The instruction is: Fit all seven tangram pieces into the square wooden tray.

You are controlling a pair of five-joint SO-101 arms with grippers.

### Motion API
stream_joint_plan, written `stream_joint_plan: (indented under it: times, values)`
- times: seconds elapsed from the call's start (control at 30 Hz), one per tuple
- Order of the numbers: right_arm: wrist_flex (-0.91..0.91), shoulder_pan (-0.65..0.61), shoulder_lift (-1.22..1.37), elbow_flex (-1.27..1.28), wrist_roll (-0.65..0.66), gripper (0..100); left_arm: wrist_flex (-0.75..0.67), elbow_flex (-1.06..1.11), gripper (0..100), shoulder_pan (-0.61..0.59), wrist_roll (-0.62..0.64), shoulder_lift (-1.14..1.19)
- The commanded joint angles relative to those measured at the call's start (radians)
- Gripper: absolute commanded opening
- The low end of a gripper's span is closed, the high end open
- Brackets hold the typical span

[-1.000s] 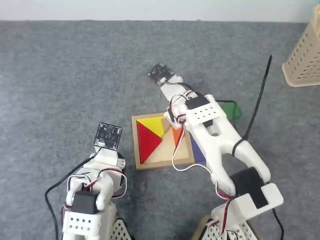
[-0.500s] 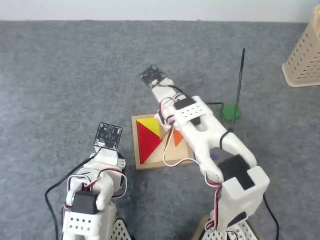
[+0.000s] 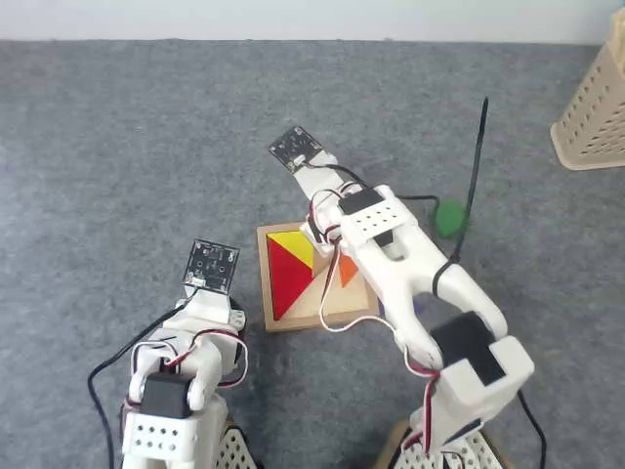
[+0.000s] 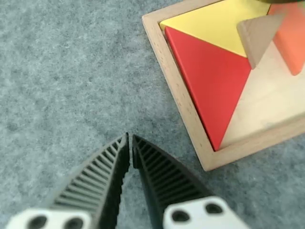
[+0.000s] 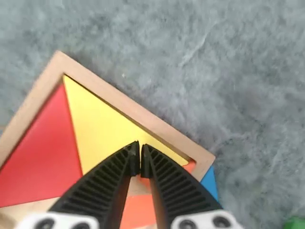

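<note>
Tangram run: wooden tray (image 3: 264,283) at table centre, partly filled.
A red triangle (image 3: 285,278), yellow triangle (image 3: 296,244) and orange piece (image 3: 348,272) are seated inside; right gripper (image 5: 139,149) is closed, empty, over the yellow; left gripper (image 4: 130,143) is closed over grey carpet (image 3: 146,147) beside the tray.

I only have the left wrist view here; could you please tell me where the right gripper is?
Observer: The right gripper is shut and empty, over the yellow piece at the tray's far corner.
Operator: Thank you. Are any pieces lying outside the tray?
Observer: A green piece lies on the carpet to the tray's right, past the right arm.
Operator: Any others?
Observer: A blue piece lies on the carpet just outside the tray's corner.
</note>
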Motion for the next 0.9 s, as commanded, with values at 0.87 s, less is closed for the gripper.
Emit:
stream_joint_plan:
  times: [0.87]
  values:
    - [-0.13,-0.101,-0.157,0.241,0.012,0.7,0.006,-0.019,1,0.0,0.006,-0.02]
